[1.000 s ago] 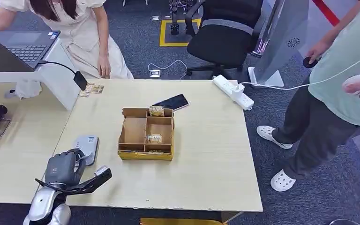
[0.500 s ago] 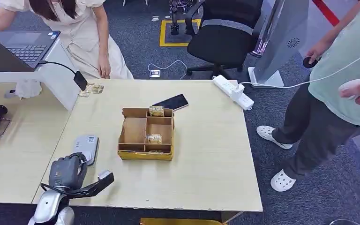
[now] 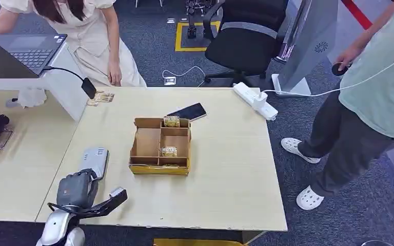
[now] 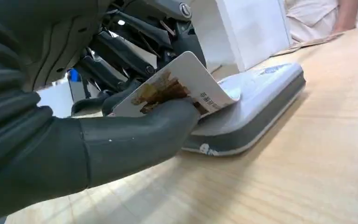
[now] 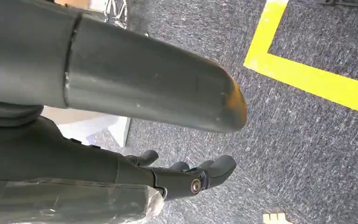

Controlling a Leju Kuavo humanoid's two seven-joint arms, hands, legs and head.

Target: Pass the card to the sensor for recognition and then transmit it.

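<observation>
your left hand (image 3: 77,190) sits at the near left edge of the surface (image 3: 225,169), thumb and fingers (image 4: 121,70) pinching the card (image 4: 177,88), whose free corner hangs over the near end of the grey sensor (image 3: 94,160) lying flat just ahead of it. your right hand (image 5: 186,179) hangs over the carpet (image 5: 307,140), fingers loosely apart with nothing in them. the box (image 3: 160,146) stands mid-surface with cards upright in its compartments, a phone (image 3: 186,111) just behind it
</observation>
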